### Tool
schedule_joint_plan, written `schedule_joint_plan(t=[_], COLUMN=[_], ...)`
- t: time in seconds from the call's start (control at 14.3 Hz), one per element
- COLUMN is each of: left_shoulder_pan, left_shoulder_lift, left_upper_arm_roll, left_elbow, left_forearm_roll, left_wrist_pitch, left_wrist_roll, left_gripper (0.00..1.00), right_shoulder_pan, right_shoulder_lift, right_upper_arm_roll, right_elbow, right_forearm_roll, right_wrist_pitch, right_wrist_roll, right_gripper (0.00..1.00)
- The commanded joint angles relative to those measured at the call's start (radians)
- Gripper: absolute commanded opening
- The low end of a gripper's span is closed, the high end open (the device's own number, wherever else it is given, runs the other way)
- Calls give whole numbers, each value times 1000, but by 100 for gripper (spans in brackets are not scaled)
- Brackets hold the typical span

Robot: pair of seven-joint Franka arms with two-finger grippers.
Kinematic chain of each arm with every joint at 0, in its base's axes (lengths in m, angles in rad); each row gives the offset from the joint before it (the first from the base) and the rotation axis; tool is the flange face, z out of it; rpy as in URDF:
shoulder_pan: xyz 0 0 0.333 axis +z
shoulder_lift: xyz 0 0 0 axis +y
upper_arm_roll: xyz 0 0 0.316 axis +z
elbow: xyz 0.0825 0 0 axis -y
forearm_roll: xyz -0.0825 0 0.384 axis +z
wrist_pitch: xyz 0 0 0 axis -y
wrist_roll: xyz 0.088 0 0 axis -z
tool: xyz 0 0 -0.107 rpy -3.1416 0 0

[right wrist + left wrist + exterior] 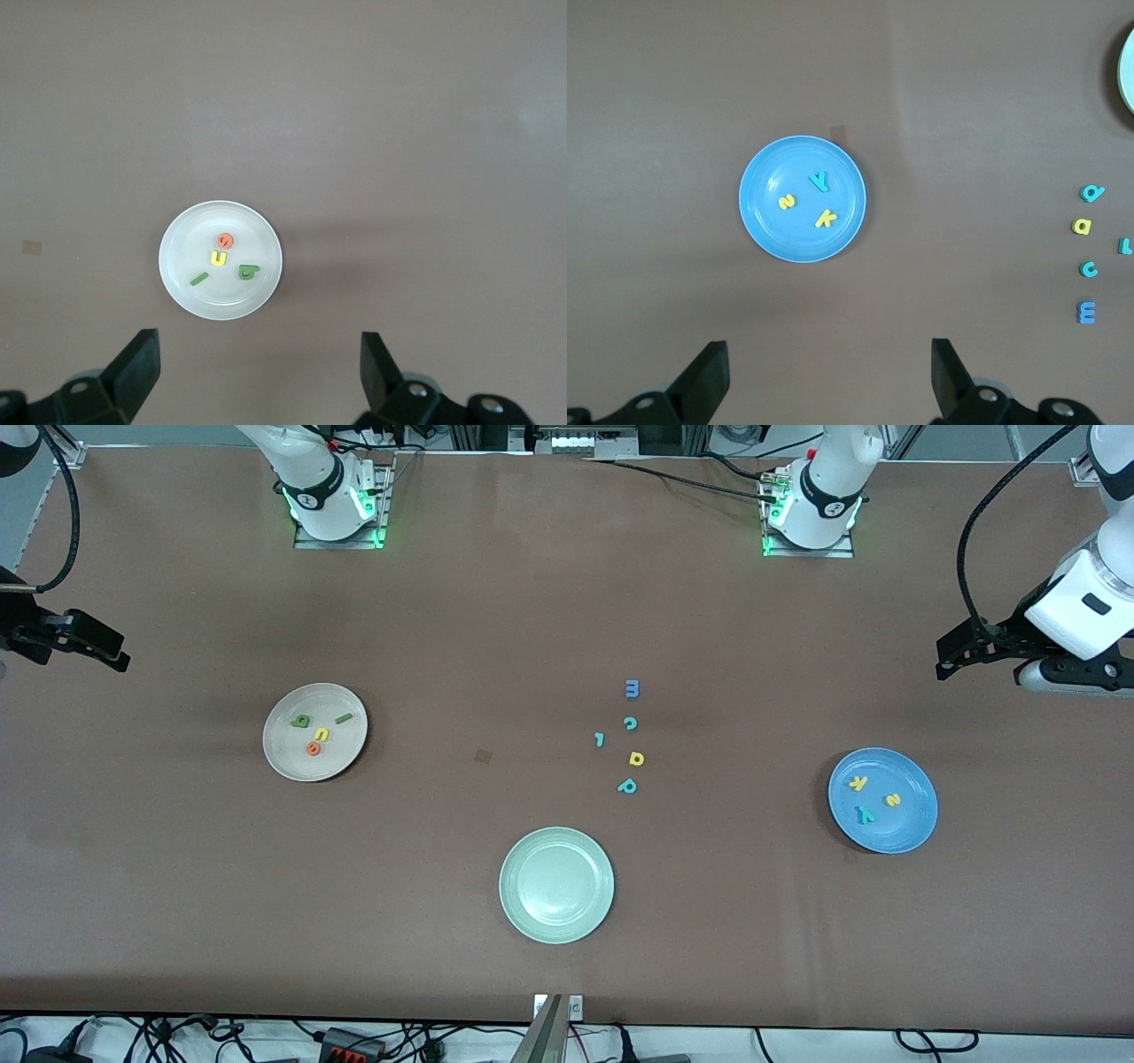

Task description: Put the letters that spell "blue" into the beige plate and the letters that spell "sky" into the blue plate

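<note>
Blue letters (316, 731) in beige plate (283, 757), sky letters (873, 799) in blue plate (917, 819); left gripper (948, 657), right gripper (111, 651) spread, well apart from plates.

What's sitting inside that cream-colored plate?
Four foam letters lie in the beige plate: a green b, a dark green l, a yellow u and an orange e. Nothing covers them; whatever is under the plate is hidden.

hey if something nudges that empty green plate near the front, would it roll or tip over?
Probably neither. The green plate lies flat and wide on the table, so it would likely slide. Its glossy surface suggests something hard, maybe slippery to pinch.
</note>
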Motion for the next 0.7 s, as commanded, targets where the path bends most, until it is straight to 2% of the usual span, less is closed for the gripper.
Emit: schedule_joint_plan(t=[0.0,0.49,0.63], left_shoulder_pan=[8,8,8], left_shoulder_lift=[5,6,5], left_upper_arm_roll=[-6,-6,-7], left_elbow=[25,25,25], left_forearm_roll=[-17,-17,-17], left_wrist_pitch=[-24,-24,-24], left_wrist_roll=[19,19,19], left_gripper=[100,100,100], right_shoulder_pan=[-24,-20,-17], right_shoulder_lift=[-10,-11,-28], right_upper_arm_roll=[21,23,23], right_elbow=[0,-39,-86], right_forearm_roll=[0,-2,-2], right_wrist_pitch=[-10,22,60], right_wrist_roll=[-10,-9,-7], right_gripper=[100,100,100])
